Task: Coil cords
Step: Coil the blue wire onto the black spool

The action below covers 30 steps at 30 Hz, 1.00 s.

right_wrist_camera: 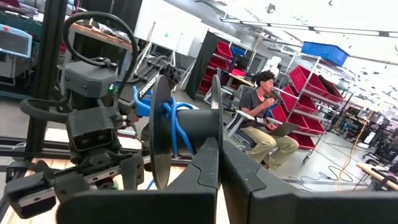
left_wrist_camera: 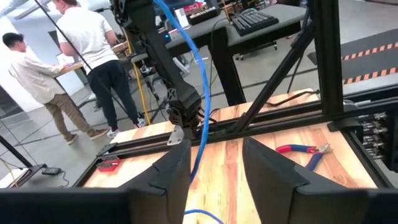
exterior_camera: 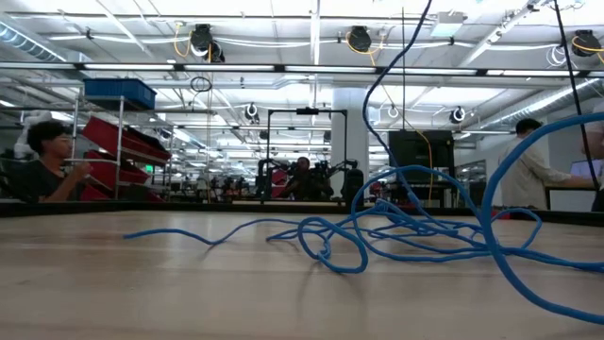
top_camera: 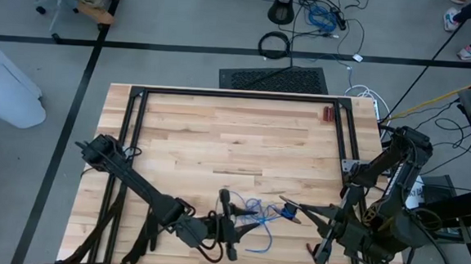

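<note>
Cord, thin and blue [right_wrist_camera: 176,130], is partly wound around the dark hub of a small dark round spool [right_wrist_camera: 157,140]. The rest lies as loose tangled loops on the light wooden table [top_camera: 219,131], near its front edge and between the two arms.

The right gripper [right_wrist_camera: 217,148] has its two dark fingers pressed fully together. The thin rim of the spool's nearer flange comes up from between their tips, so it appears to pinch the spool by that edge. It holds the spool above the table, right of the loose loops.

The left gripper [left_wrist_camera: 214,152] sits just left of the loops and faces the right arm. Its fingers stand partly apart with a clear gap. A single strand of the cord runs up through that gap, closer to one finger, and rises toward the right arm. I cannot tell whether the strand touches that finger. Nothing is clamped between the fingers.

In the low view one strand climbs steeply off the tabletop out of the heap of loops, and a thicker-looking near strand sweeps across the right side.

Red-handled pliers [left_wrist_camera: 300,149] lie on the wood beside the black metal frame [top_camera: 238,95] that borders the work area, well apart from the cord.

Beyond the table a person sits at a laptop [right_wrist_camera: 264,118] beside red shelving.
</note>
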Tool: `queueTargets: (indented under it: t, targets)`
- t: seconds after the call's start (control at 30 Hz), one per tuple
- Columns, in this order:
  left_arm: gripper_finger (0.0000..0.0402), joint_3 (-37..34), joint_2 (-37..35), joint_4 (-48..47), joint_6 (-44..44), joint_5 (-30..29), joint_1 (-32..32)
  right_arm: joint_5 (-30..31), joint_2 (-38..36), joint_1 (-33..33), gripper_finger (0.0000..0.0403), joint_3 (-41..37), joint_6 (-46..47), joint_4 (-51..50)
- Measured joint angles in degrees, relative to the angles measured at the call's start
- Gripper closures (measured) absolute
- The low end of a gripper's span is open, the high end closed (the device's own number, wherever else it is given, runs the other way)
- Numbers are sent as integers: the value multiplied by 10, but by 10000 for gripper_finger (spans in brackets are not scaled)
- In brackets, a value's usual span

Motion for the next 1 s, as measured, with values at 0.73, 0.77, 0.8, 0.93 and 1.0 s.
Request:
queueTargets:
  t: [0.73,0.77,0.8,0.93,1.0]
  targets:
    - [398,0,0,-2,-24,-38,8,-76,1,-37,403,0,106,-31]
    - [398,0,0,-2,-25,-39,9,-78,1,-41,403,0,116,-39]
    - [398,0,0,-2,-28,-39,9,-78,1,-47,403,0,127,-49]
    - [398,0,0,-2,-52,-39,14,-79,2,-70,403,0,179,-90]
    - [399,0,0,-4,-66,-39,20,-84,2,-81,403,0,210,-112]
